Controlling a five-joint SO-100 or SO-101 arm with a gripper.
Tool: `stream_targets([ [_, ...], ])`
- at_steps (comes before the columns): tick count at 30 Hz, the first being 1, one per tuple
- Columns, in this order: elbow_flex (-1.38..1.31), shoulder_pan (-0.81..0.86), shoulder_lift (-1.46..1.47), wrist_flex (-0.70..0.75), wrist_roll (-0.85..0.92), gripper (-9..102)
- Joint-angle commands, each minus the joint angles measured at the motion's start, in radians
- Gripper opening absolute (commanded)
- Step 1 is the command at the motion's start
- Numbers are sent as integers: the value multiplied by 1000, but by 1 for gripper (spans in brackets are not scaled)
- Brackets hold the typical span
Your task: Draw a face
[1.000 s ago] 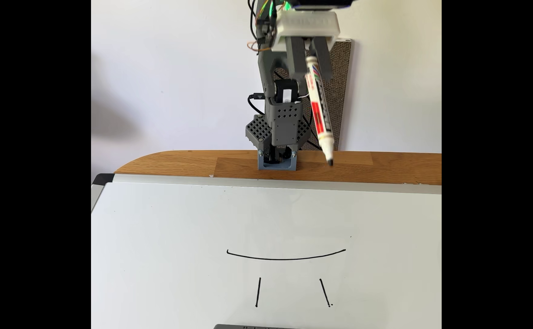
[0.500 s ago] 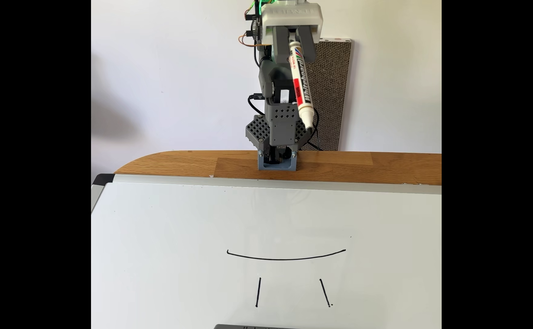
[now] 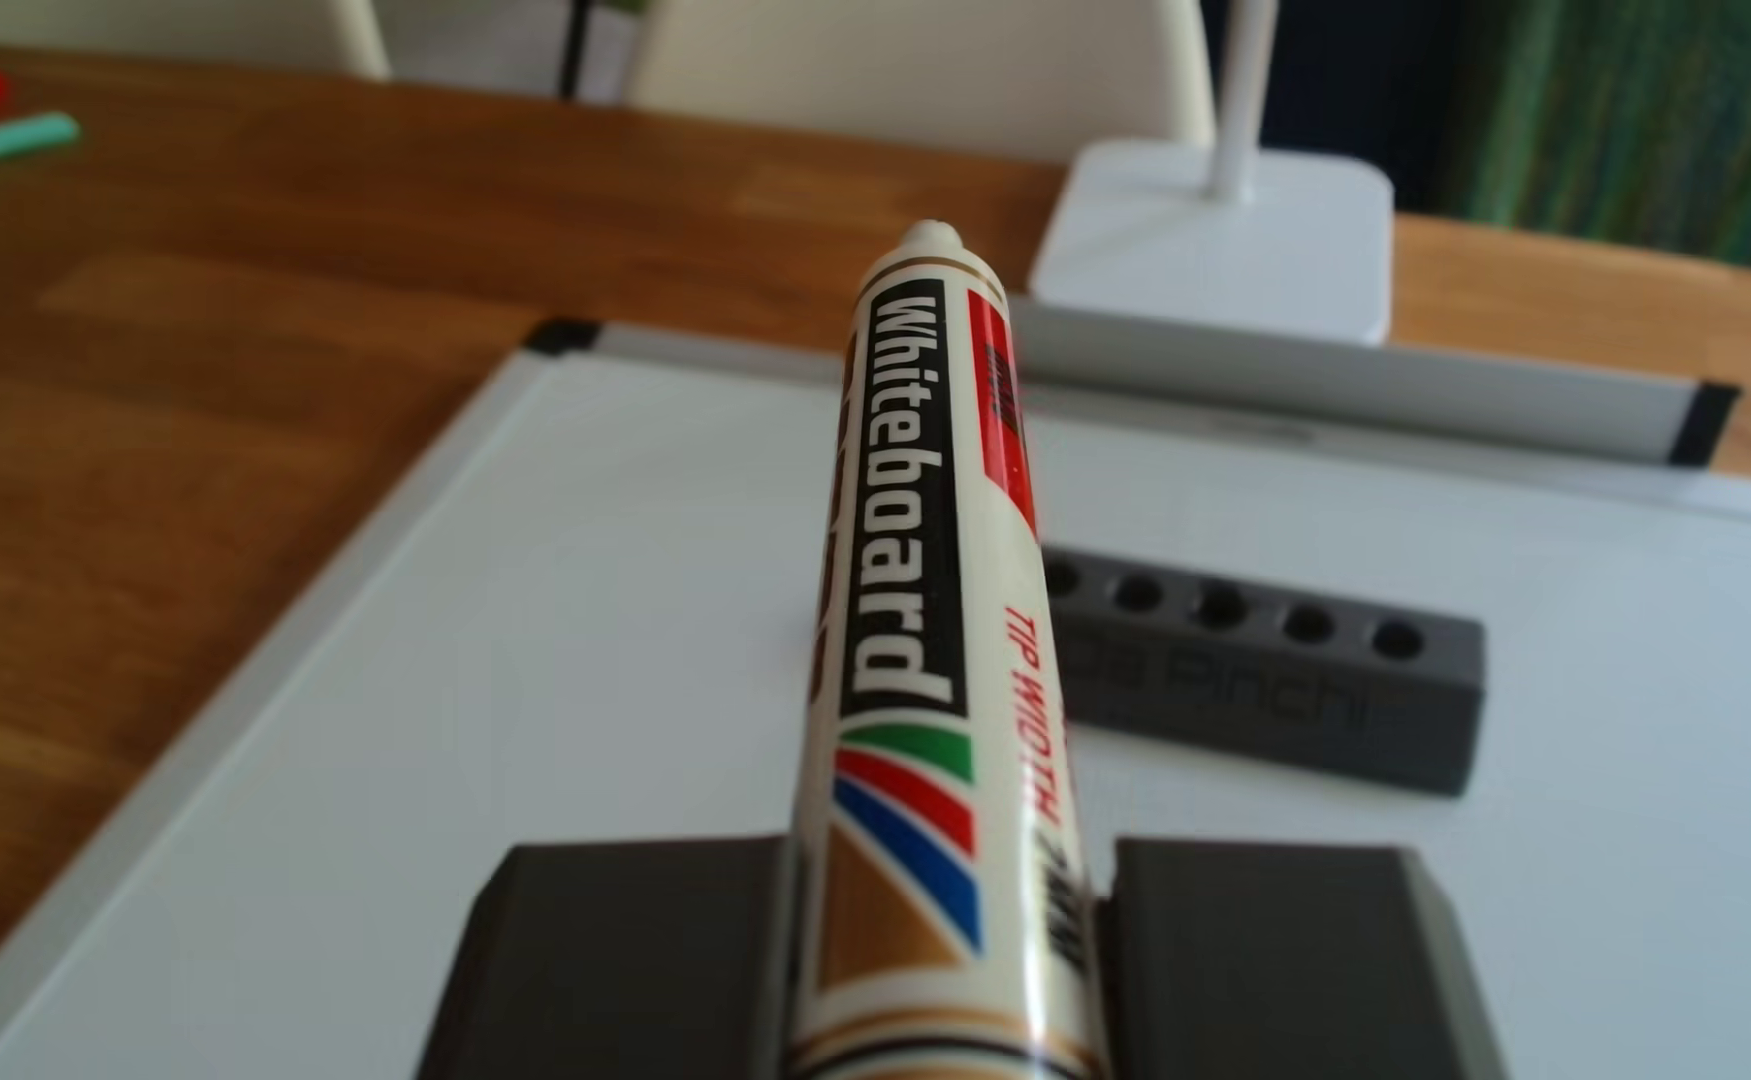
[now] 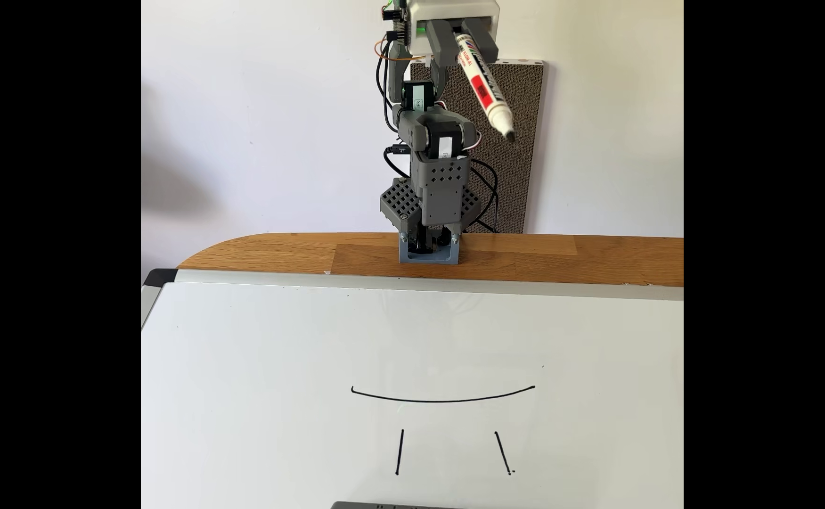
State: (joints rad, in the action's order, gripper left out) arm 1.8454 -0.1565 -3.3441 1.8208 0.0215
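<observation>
Face (image 4: 442, 397) strokes sit low on the whiteboard (image 4: 263, 391) in the fixed view: one long shallow curve running left-right with two short upright dashes nearer the camera, so it looks pretty much drawn. The gripper (image 4: 464, 41) is way up high over the arm's base, clamped on the marker (image 4: 484, 87), whose tip slants down and to the right, well clear of the board. Nothing stands between pen and ink; the grey holder block (image 3: 1266, 675) is near the board's far edge in the other view.
</observation>
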Motion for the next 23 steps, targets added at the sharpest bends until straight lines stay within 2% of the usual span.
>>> stream_targets([
  [1, -3, 6, -51, -8, -3, -1],
  [23, -3, 6, -64, -5, -3, -1],
])
